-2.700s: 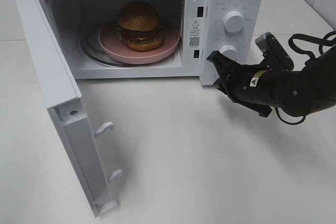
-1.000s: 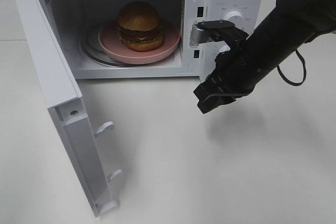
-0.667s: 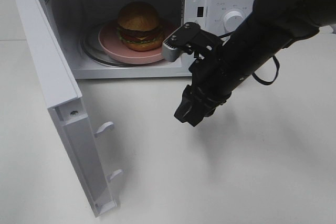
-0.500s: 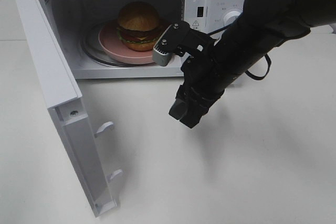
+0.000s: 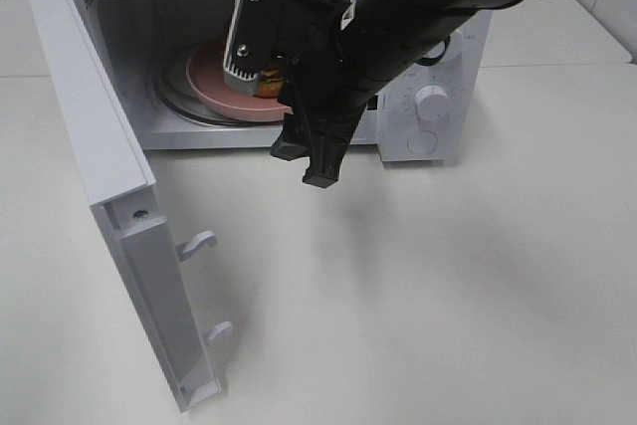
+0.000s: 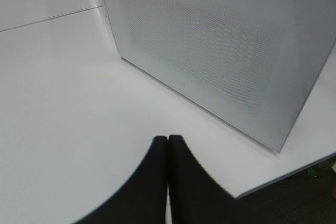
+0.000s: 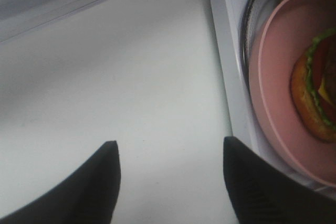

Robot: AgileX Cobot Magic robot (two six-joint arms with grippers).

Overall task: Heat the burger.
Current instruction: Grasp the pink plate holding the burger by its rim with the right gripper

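Right tool (image 5: 305, 164) hangs part open and empty before the microwave (image 5: 403, 136), burger (image 7: 315, 103) inside on its pink plate (image 7: 278, 77) at 12 o'clock; better to get behind the door (image 5: 100, 166) at 9 o'clock and push flat, steady.

The microwave (image 5: 453, 57) has a smooth, glossy white shell, its door (image 6: 210, 51) finely perforated, on a smooth matt white table (image 5: 448, 296), with a satin pink plate (image 7: 278, 77), clear glass turntable (image 5: 171, 97) and matt-bunned burger (image 7: 310, 106).

High camera overlooks the microwave (image 5: 453, 116) — both wrist cameras view it closely.
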